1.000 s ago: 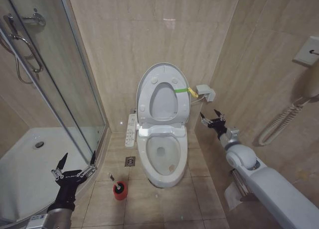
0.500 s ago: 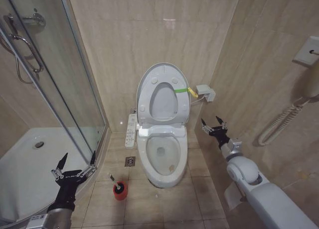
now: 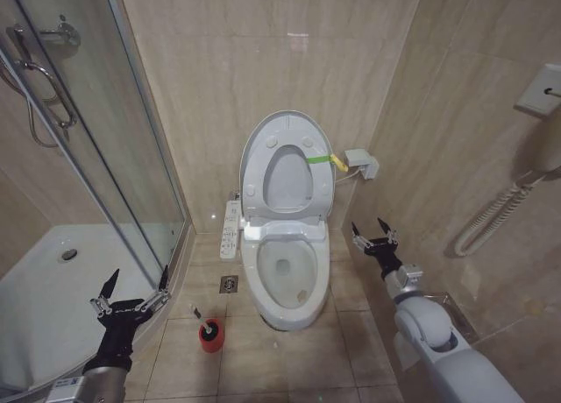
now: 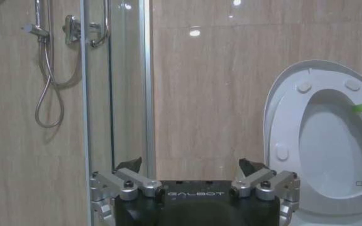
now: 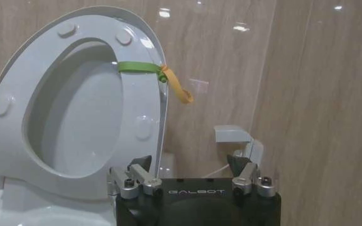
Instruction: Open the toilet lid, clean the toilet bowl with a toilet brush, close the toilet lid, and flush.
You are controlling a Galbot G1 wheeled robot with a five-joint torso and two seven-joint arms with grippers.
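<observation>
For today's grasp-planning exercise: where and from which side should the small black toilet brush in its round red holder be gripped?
Grip the small black toilet brush by its handle, which sticks up and leans out of the round red holder on the floor tiles. Come from above with the left hand, open and nearest; the holder is squat, so likely only the handle offers a graspable width.

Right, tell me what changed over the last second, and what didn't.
The right gripper, open and empty, drew back from the wall side toward the robot and sank a little, beside the toilet bowl. Nothing was taken hold of or let go. The toilet lid stays raised with the seat, the toilet brush stays in its red holder on the floor, and the left gripper stays open by the shower.
</observation>
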